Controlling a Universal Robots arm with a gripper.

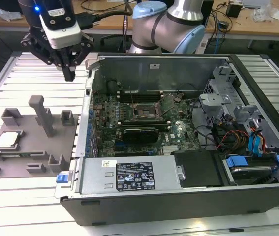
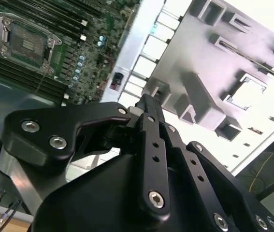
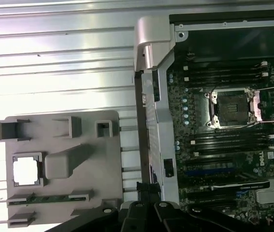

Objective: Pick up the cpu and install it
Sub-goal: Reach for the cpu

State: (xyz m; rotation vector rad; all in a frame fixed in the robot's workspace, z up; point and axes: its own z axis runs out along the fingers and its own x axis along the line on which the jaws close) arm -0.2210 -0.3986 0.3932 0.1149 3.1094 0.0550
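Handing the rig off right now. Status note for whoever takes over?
Gripper: shut, holding nothing, in the air over the slatted table, between the tray's far side and the case's corner.
Cpu: lying in its pocket on the grey tray, on the exterior view's left of the open computer case.
Socket: no chip in it.
Done: nothing that shows.
Left: pick-up and install.

- A robotics lab, by the look of it: a silver-and-pale-blue jointed robot arm [image 1: 171, 27] stands at a ribbed aluminium table [image 1: 26, 206].
- Behind it run pale wooden workbenches [image 1: 257, 27] strewn with black cables [image 1: 107, 7].
- An opened grey metal computer case [image 1: 159, 73] lies on the table.
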